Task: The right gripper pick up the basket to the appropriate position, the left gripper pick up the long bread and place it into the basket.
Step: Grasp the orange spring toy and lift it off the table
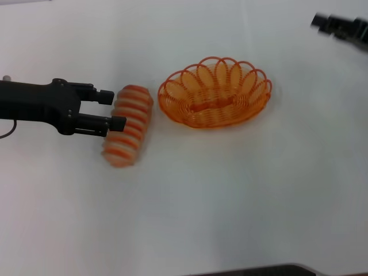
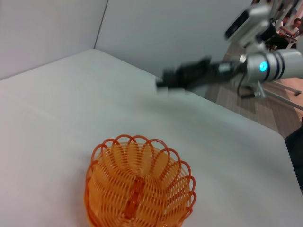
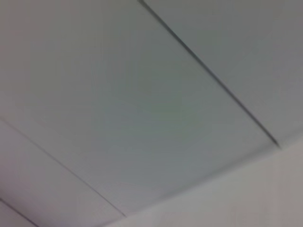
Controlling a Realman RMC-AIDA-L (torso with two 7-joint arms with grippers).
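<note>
Tabletop (image 1: 230,207): a plain white surface is seen, on which the long bread and the basket are carried.
Long bread (image 1: 127,125): it is laid on the tabletop on the robot's left, to the left of the basket and just apart from it; orange and cream stripes are shown running across it, and it is angled slightly, its far end leaning toward the basket.
Left end effector (image 1: 115,109): it is reached in from the left edge of the head view; its two black fingers are held apart, and their tips are placed at the left flank of the long bread, one by the far part and one near the middle. Whether the bread is touched cannot be told.
Basket (image 1: 214,92): it is stood upright near the middle of the tabletop, with nothing inside it; it is also caught in the left wrist view (image 2: 139,184).
Right end effector (image 1: 340,27): it is seen blurred at the far right corner, well apart from the basket; whether its fingers are apart or together cannot be told.
</note>
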